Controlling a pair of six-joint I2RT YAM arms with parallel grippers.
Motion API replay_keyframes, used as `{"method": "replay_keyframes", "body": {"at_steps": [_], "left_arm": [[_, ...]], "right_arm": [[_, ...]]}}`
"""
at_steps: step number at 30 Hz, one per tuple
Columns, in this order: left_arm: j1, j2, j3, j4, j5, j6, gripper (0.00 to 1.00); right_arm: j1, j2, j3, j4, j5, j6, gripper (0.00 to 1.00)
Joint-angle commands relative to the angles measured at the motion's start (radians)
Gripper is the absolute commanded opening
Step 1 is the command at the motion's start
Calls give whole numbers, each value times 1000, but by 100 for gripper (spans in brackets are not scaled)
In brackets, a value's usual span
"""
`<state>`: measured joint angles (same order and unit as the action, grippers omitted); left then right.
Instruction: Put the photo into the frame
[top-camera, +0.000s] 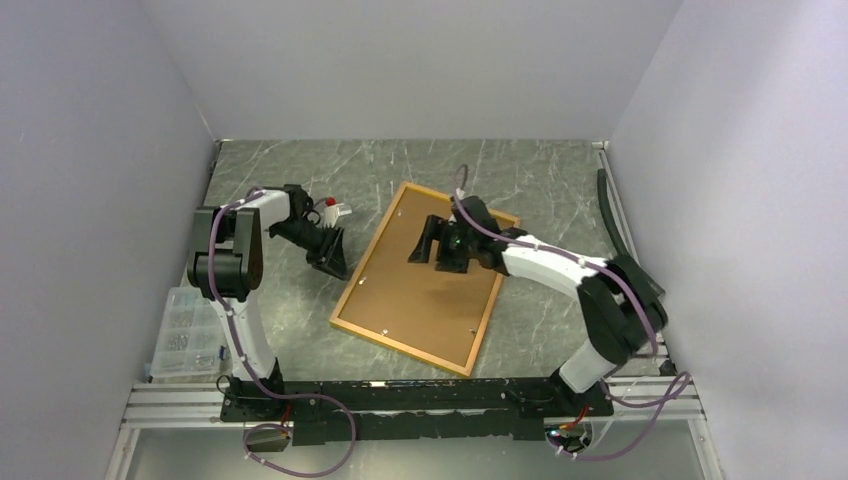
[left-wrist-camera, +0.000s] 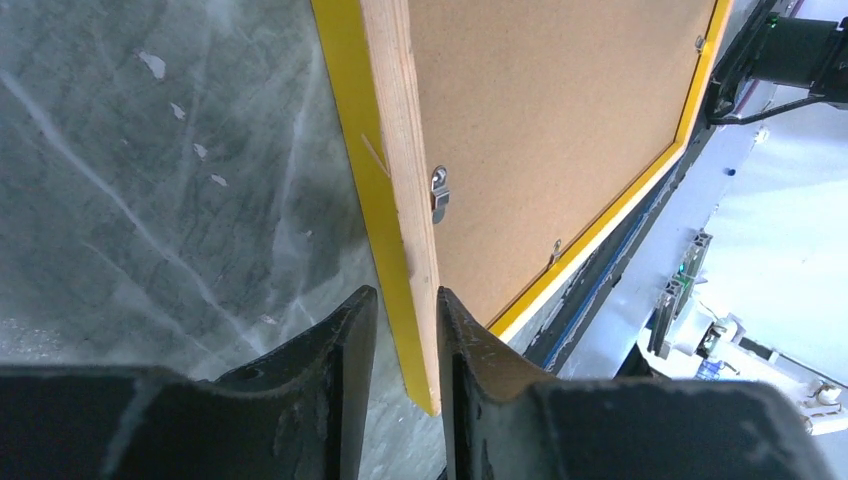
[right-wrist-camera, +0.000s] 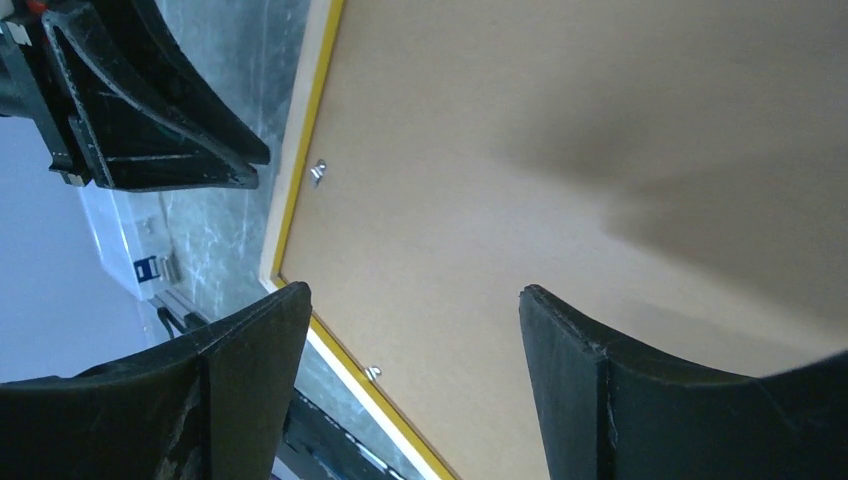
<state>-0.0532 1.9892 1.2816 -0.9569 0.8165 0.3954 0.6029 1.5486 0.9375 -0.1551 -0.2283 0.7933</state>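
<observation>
The frame lies face down on the marble table, its yellow-orange rails round the brown backing board. The photo is hidden. My left gripper is at the frame's left rail. In the left wrist view the rail runs between the fingers of the left gripper: the right finger touches the wood side and a sliver of table shows beside the left finger. My right gripper hovers over the board's upper middle. It stands wide open above the backing board, holding nothing.
Small metal clips sit along the board's edge. A clear plastic parts box lies at the table's left edge by the left arm's base. Grey walls close in three sides, and an aluminium rail runs along the front.
</observation>
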Motion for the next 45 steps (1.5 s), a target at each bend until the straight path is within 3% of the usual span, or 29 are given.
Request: {"method": "replay_keyframes", "body": {"at_steps": [1,9,16,30,45], "left_arm": [[-1,2,-9,23,37,-1,31],[-8,29,-33,45,39,6,22],[-8,31,-49,45,56,24,23],[32,-2,-19,-55,116,98,39],[8,26,-76,-5,114,92,29]], "right_arm": [[81,118,103,163,-65,77,79],[192,329,239,275,-117,153,78],[232,422,282,308,-131,195,76],[239,457,166,485,-99,332,74],[240,451,118,519,-76,390,74]]}}
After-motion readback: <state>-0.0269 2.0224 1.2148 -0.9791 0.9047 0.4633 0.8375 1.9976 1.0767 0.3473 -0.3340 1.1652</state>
